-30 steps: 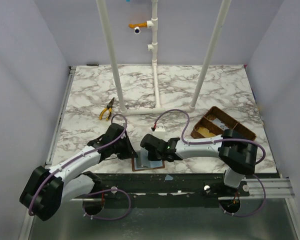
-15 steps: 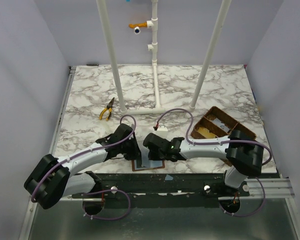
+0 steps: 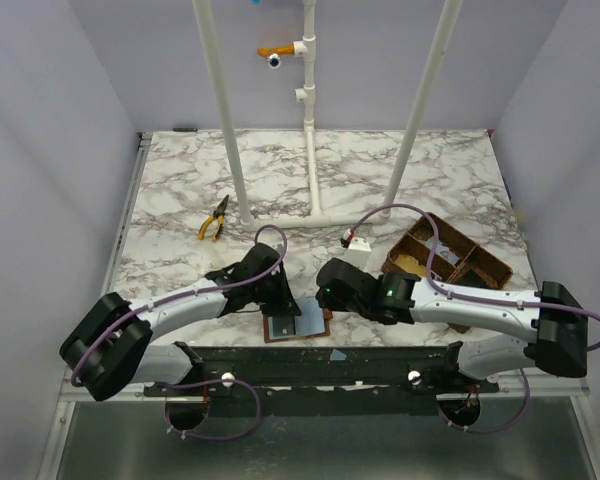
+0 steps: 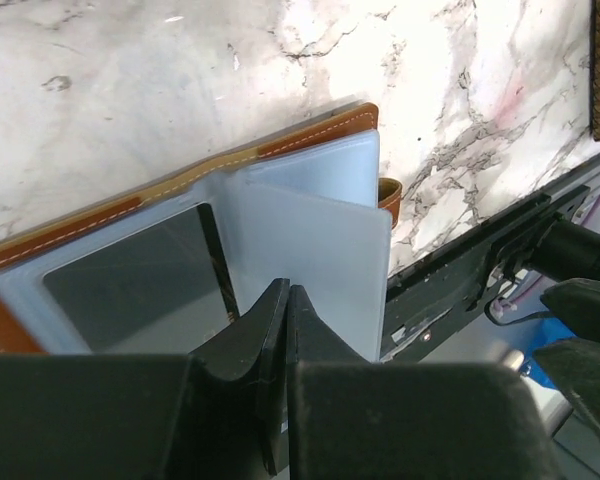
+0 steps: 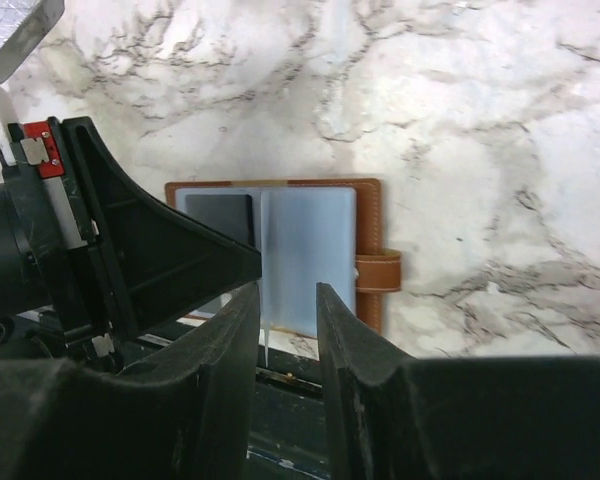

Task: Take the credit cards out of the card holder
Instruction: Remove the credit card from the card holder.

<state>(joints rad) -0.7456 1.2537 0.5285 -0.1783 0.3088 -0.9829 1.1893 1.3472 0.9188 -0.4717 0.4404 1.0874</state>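
Marble table: is carrying everything listed below.

White PVC pipe frame: is standing at the far middle of the table.

Left arm: is stretching low from the near left corner, reaching rightward along the near edge. The left gripper is slanting down at the left side of the card holder. It is clenched, fingers pressed together, with the tips resting against a raised clear pocket leaf.

Right arm: is reaching low from the near right corner, with the forearm running leftward. The right gripper is hovering over the right edge of the card holder, pointing down. It is released, fingers parted, and the leaf's thin edge is showing in the gap without being squeezed.

Woven divided basket: is sitting at the right of the table, well apart from the card holder.

Card holder: is lying open at the middle of the near edge, between the two grippers. Its long axis is running left to right and its spine near to far.

Dark credit card: is sitting in the left-hand clear pocket.

Yellow-handled pliers: are lying at the far left, apart from the arms.

Snap tab: is pointing right, off the holder's right edge.
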